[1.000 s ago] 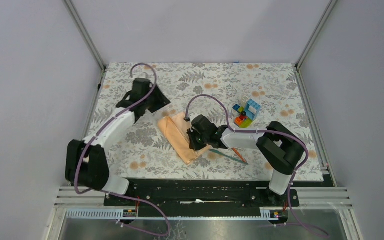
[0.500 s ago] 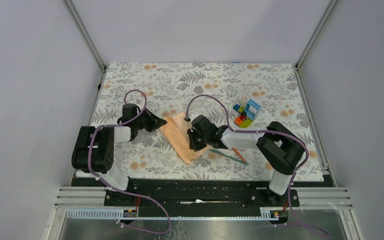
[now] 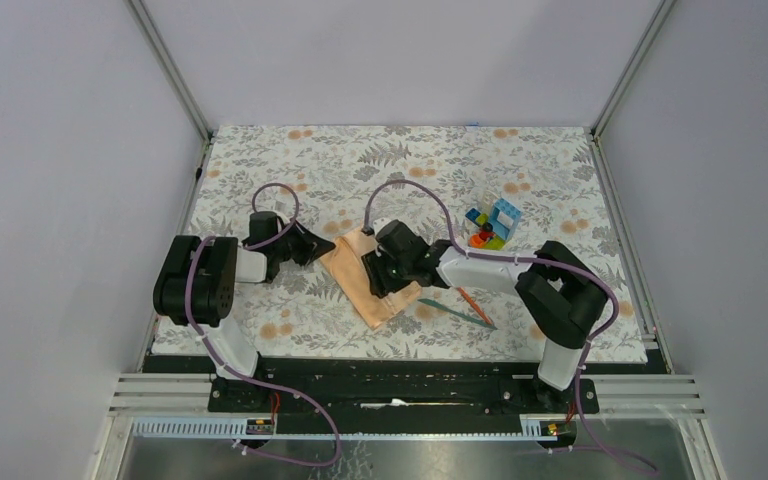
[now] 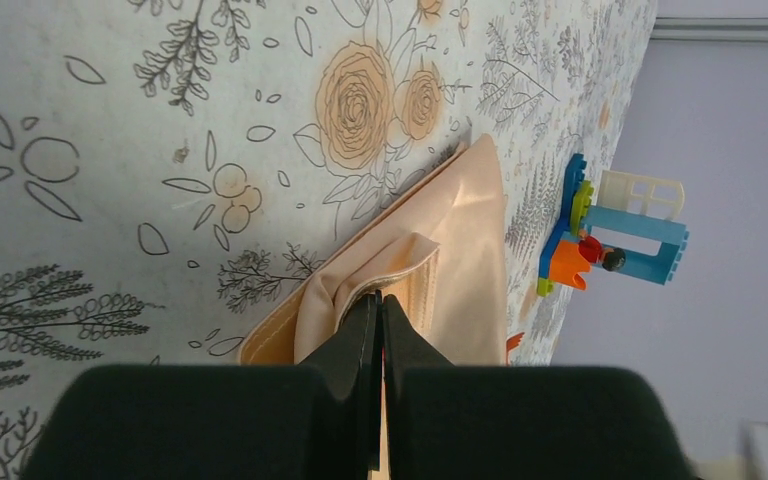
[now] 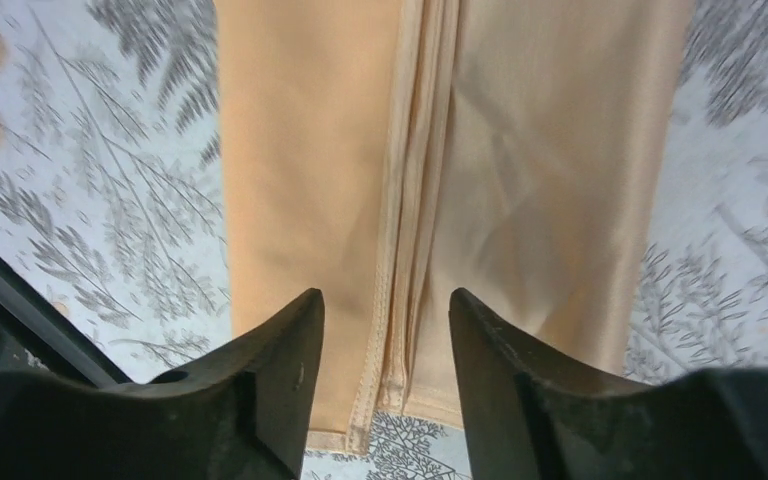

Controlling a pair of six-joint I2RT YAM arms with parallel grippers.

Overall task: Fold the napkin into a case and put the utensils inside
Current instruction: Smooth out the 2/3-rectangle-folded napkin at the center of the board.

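Floral mat (image 3: 360,165) covers the whole work surface, and the napkin (image 3: 372,285) lies on it a little left of the middle. The napkin is folded into a long peach-orange strip that runs at a slant from far left to near right. In the right wrist view its hemmed edges meet in a line down the middle of the cloth (image 5: 530,190).

The left gripper (image 3: 324,244) reaches in low from the left to the strip's far-left edge. Its fingers are pressed together on a small raised fold of the napkin (image 4: 460,240) (the cloth bunches up right at the fingertips (image 4: 378,305)). The right gripper (image 3: 376,274) hangs over the middle of the strip, its jaws standing apart with nothing between them but the cloth below (image 5: 382,300).

Just right of the napkin's near end lie the two utensils. The teal utensil (image 3: 457,312) is nearer the table's edge and the orange utensil (image 3: 471,304) is beside it; both are flat on the mat and outside the cloth. Farther right and farther back, well apart from the napkin, stands a cluster of toy blocks (image 3: 490,226).
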